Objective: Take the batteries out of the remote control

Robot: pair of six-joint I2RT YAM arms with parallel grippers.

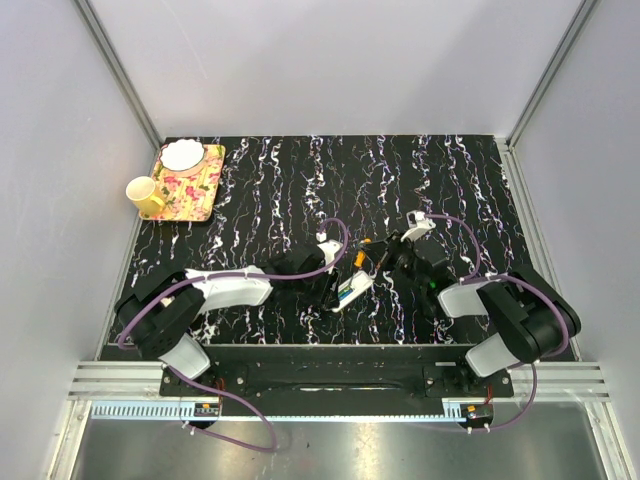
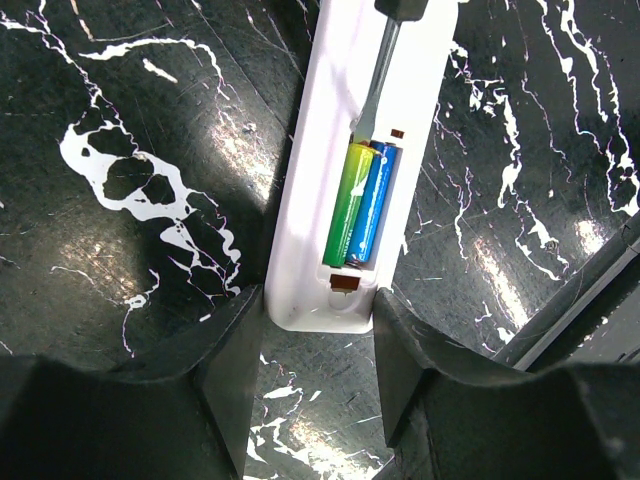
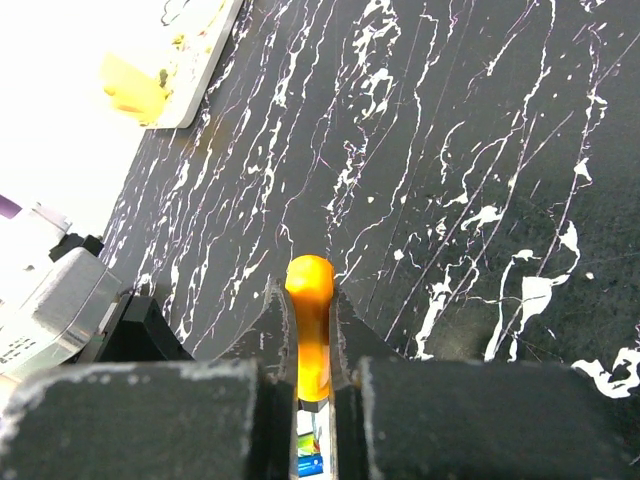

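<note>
The white remote control (image 2: 330,140) lies face down on the black marbled table, its battery bay uncovered. Two batteries, one green (image 2: 347,205) and one blue (image 2: 372,205), sit side by side in the bay. My left gripper (image 2: 320,305) is shut on the remote's near end, one finger pressed against each side. My right gripper (image 3: 308,300) is shut on the orange handle of a screwdriver (image 3: 310,330). The screwdriver's flat blade (image 2: 377,80) reaches down to the far end of the batteries. In the top view both grippers meet over the remote (image 1: 350,292) at the table's middle front.
A flowered tray (image 1: 190,185) sits at the far left corner with a white bowl (image 1: 182,155) on it, and a yellow mug (image 1: 145,195) stands beside it. Grey walls enclose the table on three sides.
</note>
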